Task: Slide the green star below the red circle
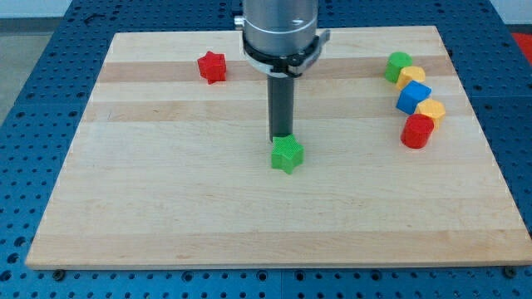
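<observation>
The green star [287, 154] lies near the middle of the wooden board [166, 208]. My tip [281, 138] stands right at the star's top edge, touching or nearly touching it from the view's top side. The red circle [417, 131] lies at the view's right, the lowest of a cluster of blocks. The green star is well to the left of the red circle and slightly lower in the view.
Above the red circle stand a yellow block [431, 110], a blue cube [413, 97], another yellow block [411, 77] and a green block [398, 66]. A red star [212, 67] lies at the upper left. The board rests on a blue perforated table.
</observation>
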